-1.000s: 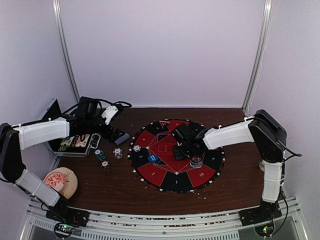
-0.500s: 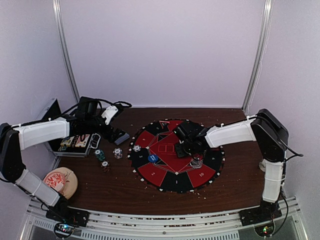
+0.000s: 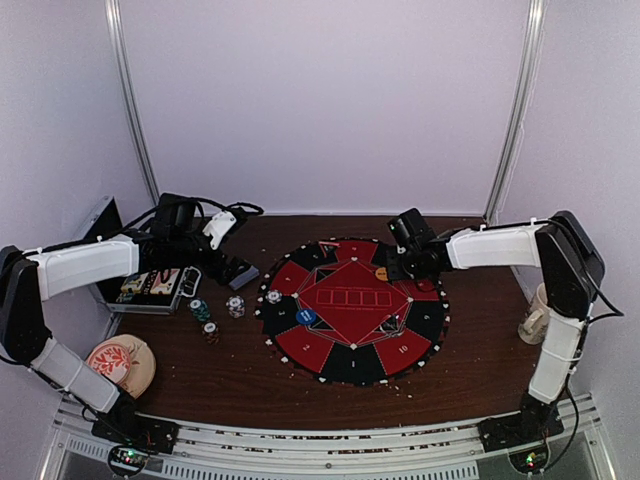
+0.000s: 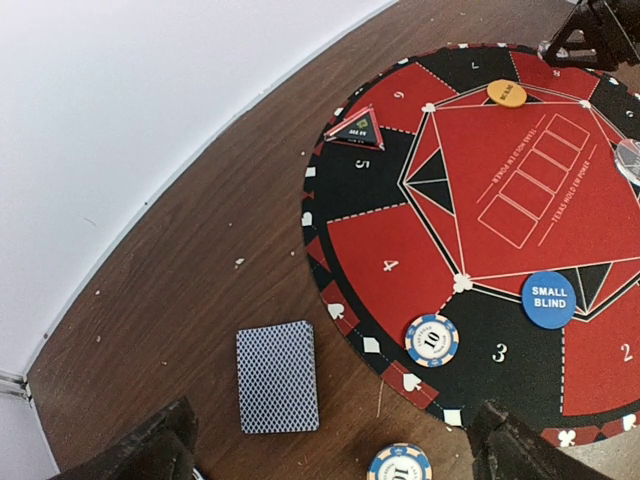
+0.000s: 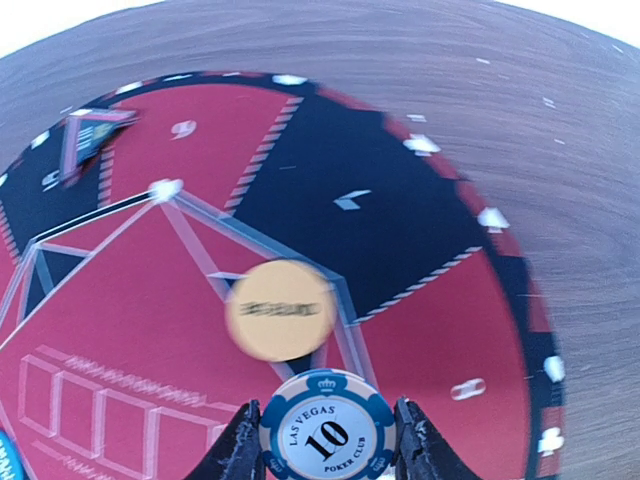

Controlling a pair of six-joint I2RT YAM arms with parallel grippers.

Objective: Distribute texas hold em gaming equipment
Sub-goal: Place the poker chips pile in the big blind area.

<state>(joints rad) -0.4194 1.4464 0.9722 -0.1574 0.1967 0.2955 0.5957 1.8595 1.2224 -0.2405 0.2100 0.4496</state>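
Our right gripper (image 5: 325,448) is closed on a white-and-blue poker chip (image 5: 325,425) marked with a 10, and the face of the chip is turned to the wrist camera. It hangs over the far right part of the round mat (image 4: 385,235), just beside the orange button disc (image 5: 280,310). This disc lies flat at the middle of one side of the red centre field. The held chip does not touch the mat.

Our left gripper (image 4: 330,455) stands wide, with nothing between its fingers, above the bench (image 4: 200,250) at the left of the mat. Under it lies the deck of playing cards (image 4: 277,377), back side up, on the bare wood just beside the edge of the mat.

A second chip (image 4: 432,340) with a 10 lies on the mat near sector 3. The blue button disc (image 4: 548,299), reading "small blind", lies near it. A third chip (image 4: 400,465) sits on the bench, off the mat.

In the top view we see the teal chips (image 3: 200,310) and the reddish chips (image 3: 211,331) further left on the bench, near the metal case (image 3: 150,285). A small triangular plaque (image 4: 357,128) lies on the mat by sector 5.
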